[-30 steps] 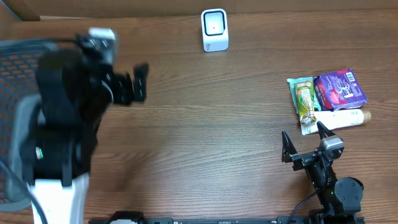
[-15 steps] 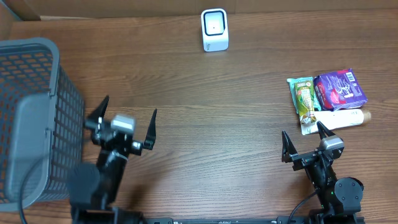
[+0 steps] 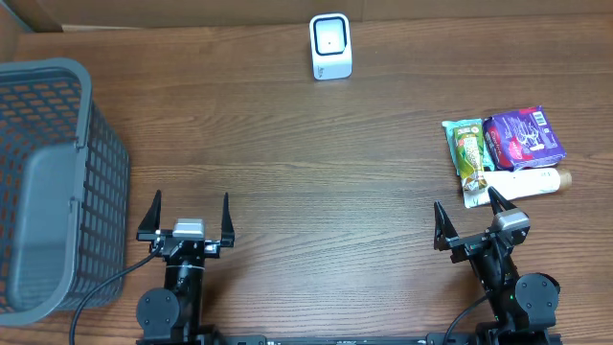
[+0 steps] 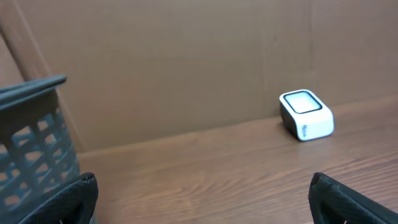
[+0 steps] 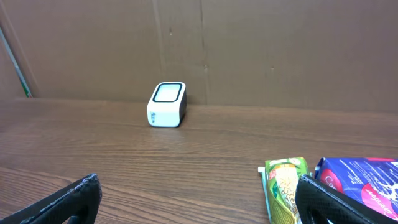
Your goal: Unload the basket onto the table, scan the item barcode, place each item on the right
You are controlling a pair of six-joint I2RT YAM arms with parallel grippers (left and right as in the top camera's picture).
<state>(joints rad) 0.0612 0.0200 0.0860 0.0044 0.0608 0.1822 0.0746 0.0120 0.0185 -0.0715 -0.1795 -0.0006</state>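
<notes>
I count one white scanner (image 3: 330, 45), one grey mesh basket (image 3: 48, 182), one green packet (image 3: 467, 153), one purple packet (image 3: 523, 137) and one white tube (image 3: 525, 181); two grippers, the left gripper (image 3: 191, 204) and the right gripper (image 3: 465, 203)

scanner (image 3: 330, 45): white, face rimmed in black
basket (image 3: 101, 192): grey, pierced in a grid
table (image 3: 316, 172): brown, streaked with grain
snack packet (image 3: 467, 153): green and yellow
pouch (image 3: 523, 137): purple

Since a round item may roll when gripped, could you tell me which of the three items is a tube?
The white tube with the tan cap, lying on its side; the green packet and the purple packet are flat pouches.
</notes>
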